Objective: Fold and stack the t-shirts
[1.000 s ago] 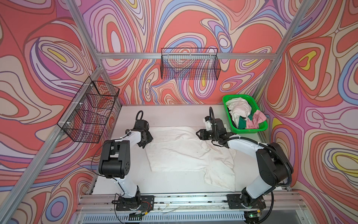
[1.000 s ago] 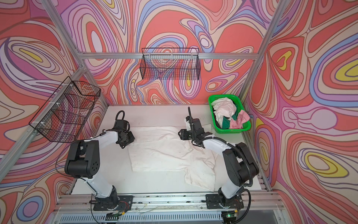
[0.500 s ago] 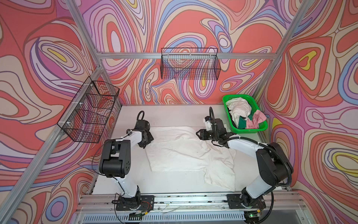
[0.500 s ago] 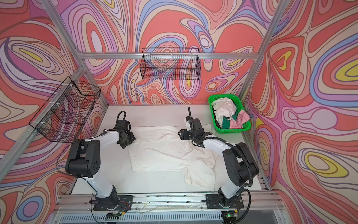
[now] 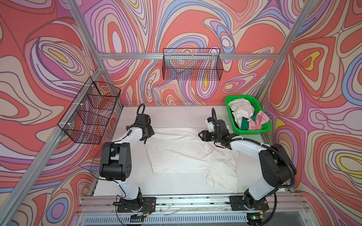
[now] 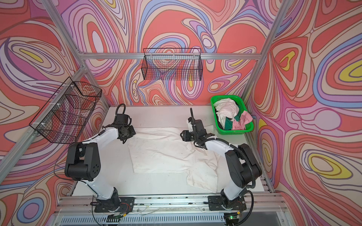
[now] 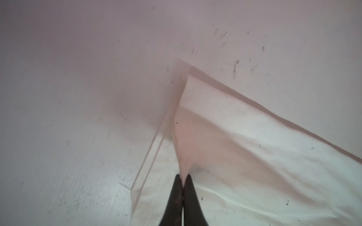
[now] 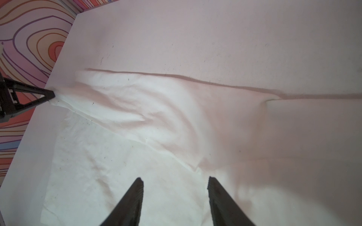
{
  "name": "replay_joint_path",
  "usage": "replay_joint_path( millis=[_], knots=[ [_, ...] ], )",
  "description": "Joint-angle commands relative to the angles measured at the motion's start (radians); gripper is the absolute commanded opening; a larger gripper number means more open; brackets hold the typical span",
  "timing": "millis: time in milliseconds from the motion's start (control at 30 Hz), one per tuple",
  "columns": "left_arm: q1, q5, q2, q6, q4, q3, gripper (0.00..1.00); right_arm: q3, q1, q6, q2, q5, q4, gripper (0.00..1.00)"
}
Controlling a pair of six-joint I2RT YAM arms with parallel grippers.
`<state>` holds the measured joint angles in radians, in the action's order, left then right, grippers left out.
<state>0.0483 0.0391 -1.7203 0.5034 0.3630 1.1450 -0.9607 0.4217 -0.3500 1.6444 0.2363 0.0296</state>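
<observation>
T-shirt (image 5: 186, 154), white, large, with small dark specks.

Location: spread over the middle of the surface (image 5: 176, 115), between my two arms. One flap trails toward the near right. The far edge looks doubled over.

Handling, as I judge it: light, limp, no stiffness at all. It will sag between any two hold points and wrinkle if dragged. Not fragile and not slippery, but the layers are thin, so a shallow pinch may lift only the top one. Best taken at corners and hems, at two points along the same edge, so that the edge rises as one straight line.

Left end effector (image 7: 183, 183): closed on a pinch of cloth at the shirt's far left corner. The fabric is drawn into a narrow peak at my tips.

Right end effector (image 8: 175, 181): jaws standing apart over the far right part of the shirt, with nothing between them. Whether the tips touch the cloth I cannot tell.

Further stock: basket (image 5: 229, 101), green, far right corner of the surface. It holds a crumpled white shirt (image 5: 242, 109), a dark green shirt (image 5: 244, 124) and a pink shirt (image 5: 258, 120), all unfolded.
</observation>
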Motion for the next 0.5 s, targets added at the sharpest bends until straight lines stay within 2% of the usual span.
replay_joint_path(
  millis=[0, 200, 467],
  knots=[
    [0.005, 0.031, 0.022, -0.065, -0.015, 0.021, 0.00, 0.019, -0.002, -0.005, -0.004, 0.005, -0.018, 0.56],
    [0.011, 0.060, 0.073, -0.092, -0.140, -0.025, 0.00, 0.019, -0.001, -0.007, 0.002, 0.003, -0.016, 0.56],
    [0.016, 0.077, 0.058, 0.021, -0.200, -0.160, 0.00, 0.001, -0.001, -0.012, 0.008, -0.024, 0.009, 0.56]
  ],
)
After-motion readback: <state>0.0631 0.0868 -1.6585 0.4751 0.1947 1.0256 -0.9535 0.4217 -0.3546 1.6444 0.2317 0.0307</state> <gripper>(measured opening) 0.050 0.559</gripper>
